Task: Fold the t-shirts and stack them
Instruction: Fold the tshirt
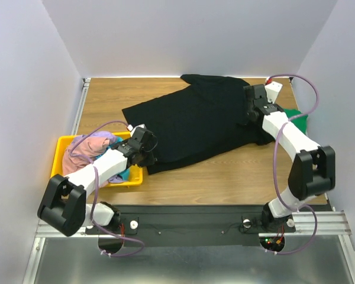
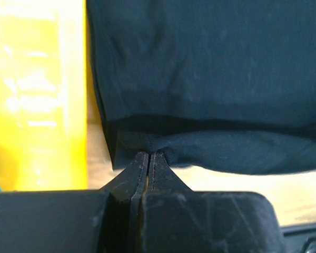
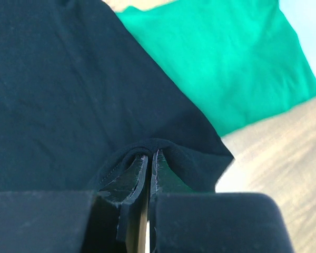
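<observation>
I see the large black cloth t-shirt (image 1: 195, 121) spread over the wooden table (image 1: 225, 177). Its long axis slants from the near left, beside the yellow plastic bin (image 1: 64, 155), toward the far right. My left gripper (image 2: 148, 158) has its jaws pressed together on a pinch of the black hem at the shirt's near-left corner, just beside the bin wall. My right gripper (image 3: 148, 158) is clamped on a bunched edge at the shirt's far-right side, where the black cloth overlaps a flat green cloth t-shirt (image 3: 226, 63). A crumpled dusty-pink tee (image 1: 83, 152) lies in the bin.
</observation>
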`<state>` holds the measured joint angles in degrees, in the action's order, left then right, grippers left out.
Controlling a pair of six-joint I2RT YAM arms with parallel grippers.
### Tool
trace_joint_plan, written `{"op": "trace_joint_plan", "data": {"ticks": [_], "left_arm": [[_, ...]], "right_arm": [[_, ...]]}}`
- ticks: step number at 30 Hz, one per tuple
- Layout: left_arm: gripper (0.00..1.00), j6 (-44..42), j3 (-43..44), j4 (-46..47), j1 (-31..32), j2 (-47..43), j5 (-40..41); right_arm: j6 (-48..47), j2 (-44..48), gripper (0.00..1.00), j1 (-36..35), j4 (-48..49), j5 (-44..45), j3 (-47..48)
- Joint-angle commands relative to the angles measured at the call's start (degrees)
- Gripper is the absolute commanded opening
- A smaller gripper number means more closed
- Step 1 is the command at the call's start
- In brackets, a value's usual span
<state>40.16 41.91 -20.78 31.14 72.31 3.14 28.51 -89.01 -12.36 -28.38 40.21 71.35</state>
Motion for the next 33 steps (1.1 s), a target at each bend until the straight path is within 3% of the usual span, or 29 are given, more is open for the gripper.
{"op": "trace_joint_plan", "data": {"ticks": [1,14,32,33], "left_arm": [[0.0,-2.6,3.6,2.0,-2.4,1.8,1.6],[0.0,-0.3,6.6,5.6,-5.0,6.4,7.0],[0.0,3.3,10.2,5.0,-5.5,13.3,13.4],[0.06,3.3,10.5,5.1,-5.4,13.8,13.1]], "right_arm": [[-3.1,-5.0,0.01,0.2,4.2,3.3,6.0],[-8.2,-21.4,0.0,1.0,9.9,0.7,18.1],[-15.2,-32.6,0.02,2.1,12.6,-1.1,28.5],[-15.6,-33.1,0.07,2.2,12.7,-1.4,29.1]]}}
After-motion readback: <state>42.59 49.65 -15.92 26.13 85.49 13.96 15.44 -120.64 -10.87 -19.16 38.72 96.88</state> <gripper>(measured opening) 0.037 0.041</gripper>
